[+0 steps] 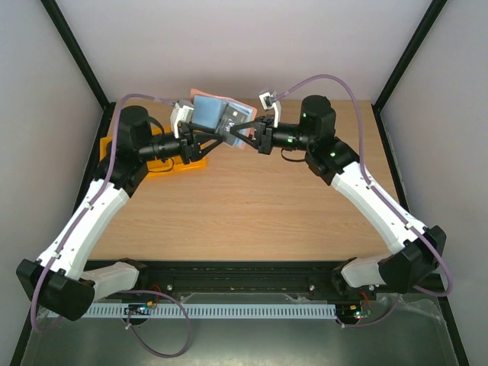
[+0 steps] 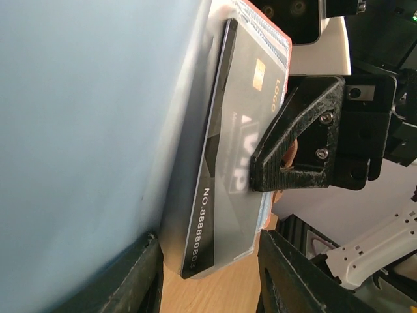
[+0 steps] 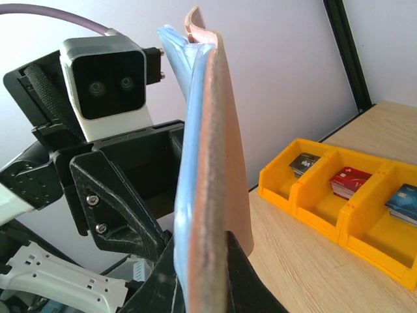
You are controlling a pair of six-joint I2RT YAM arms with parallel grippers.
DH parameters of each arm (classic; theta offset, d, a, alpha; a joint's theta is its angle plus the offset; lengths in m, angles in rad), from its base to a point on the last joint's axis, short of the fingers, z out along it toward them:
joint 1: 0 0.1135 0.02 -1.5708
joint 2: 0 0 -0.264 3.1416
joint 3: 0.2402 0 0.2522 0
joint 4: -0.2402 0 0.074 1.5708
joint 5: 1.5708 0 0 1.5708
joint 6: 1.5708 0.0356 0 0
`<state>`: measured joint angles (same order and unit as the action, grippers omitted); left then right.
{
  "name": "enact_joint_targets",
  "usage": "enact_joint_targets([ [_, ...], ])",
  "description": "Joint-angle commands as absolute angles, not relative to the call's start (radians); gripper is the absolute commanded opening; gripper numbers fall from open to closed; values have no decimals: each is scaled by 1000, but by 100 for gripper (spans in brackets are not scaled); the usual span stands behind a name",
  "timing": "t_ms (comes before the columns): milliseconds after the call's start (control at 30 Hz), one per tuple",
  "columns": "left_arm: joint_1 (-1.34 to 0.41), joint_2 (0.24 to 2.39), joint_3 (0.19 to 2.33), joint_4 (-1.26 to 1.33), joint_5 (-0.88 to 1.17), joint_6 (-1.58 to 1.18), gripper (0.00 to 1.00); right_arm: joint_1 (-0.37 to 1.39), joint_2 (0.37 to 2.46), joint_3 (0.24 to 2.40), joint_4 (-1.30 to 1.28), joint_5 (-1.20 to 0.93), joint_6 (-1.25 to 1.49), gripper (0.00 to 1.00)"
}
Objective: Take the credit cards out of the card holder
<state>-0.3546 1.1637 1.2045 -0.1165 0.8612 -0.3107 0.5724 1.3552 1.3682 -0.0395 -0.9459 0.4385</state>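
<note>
The card holder (image 1: 207, 113) hung at 12 o'clock above the surface (image 1: 252, 206). The left gripper (image 2: 210, 238) was closed on its lower end, and the right gripper (image 3: 202, 244) was pinched over its dark grey card (image 2: 225, 169). Pulling straight along the pocket, with the left firm, seemed wisest. At 10 o'clock, the yellow tray (image 3: 313, 208) held grey cards (image 3: 304, 162), red cards (image 3: 348, 179) and blue cards (image 3: 404, 201) in separate compartments.

- Top external camera: high above and behind the near edge, looking down on the whole desk (image 1: 252, 206).
- Left wrist camera (image 3: 104, 78): pressed close to the card holder (image 2: 98, 130), facing the right edge.
- Right wrist camera (image 1: 267, 101): equally close, facing left, sharing that holder; yellow tray (image 3: 313, 218) beyond, near the far-left corner.
</note>
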Motion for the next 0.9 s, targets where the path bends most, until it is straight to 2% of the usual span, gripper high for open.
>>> enact_joint_targets([
  [0, -385, 1173, 1213, -84, 902, -322, 38, 592, 1323, 1370, 100, -1056, 462, 2],
  [100, -393, 1174, 1218, -40, 921, -337, 16, 598, 1330, 1371, 75, -1054, 435, 2],
  [200, -392, 1169, 1226, -42, 946, -322, 6, 598, 1319, 1350, 69, -1060, 414, 2],
  [267, -386, 1159, 1223, -39, 972, -319, 8, 598, 1316, 1348, 56, -1076, 398, 2],
  [367, -373, 1140, 1217, -24, 1009, -321, 17, 597, 1316, 1351, 28, -1089, 374, 2],
  [667, -313, 1116, 1185, 62, 1054, -454, 15, 597, 1320, 1368, 17, -1107, 367, 2],
  [867, -306, 1107, 1151, 133, 1090, -505, 25, 597, 1325, 1374, 27, -1116, 376, 2],
])
